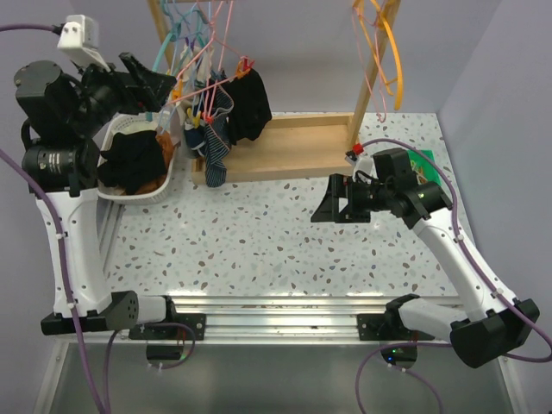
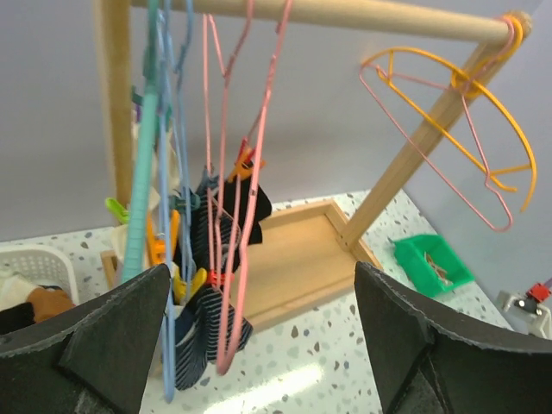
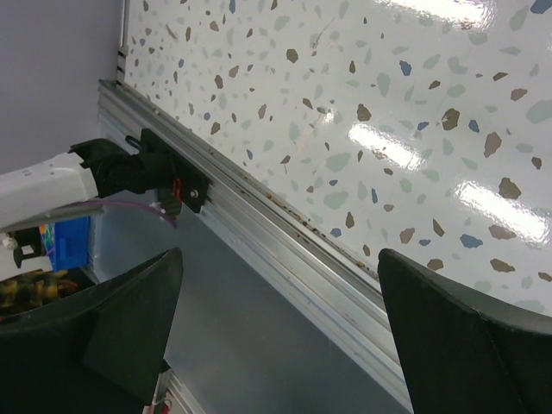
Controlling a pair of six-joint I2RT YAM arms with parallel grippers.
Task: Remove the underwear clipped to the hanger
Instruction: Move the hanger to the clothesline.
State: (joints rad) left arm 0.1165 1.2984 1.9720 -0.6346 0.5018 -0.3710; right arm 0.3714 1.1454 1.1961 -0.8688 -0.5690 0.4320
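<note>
Nearest, from above, the right tool (image 1: 326, 200) hangs wide open and empty over the bench (image 1: 259, 250); black underwear (image 1: 248, 105) hangs clipped at the rack (image 1: 293, 147). Left wrist: the left tool (image 2: 261, 272) gapes empty before the pink hanger (image 2: 260, 147). Right wrist: nothing gripped.

Hung black underwear (image 1: 250, 105): 1 pc, limp, dangling vert. from orange clip (image 1: 245, 65) at top edge, cloth bunched, just R of dk-blue striped garments (image 1: 216, 148), touching them. Heaped black underwear (image 1: 134, 159): crumpled pile in white basket (image 1: 170, 183), lying over orange-brown cloth (image 1: 153, 184).
</note>
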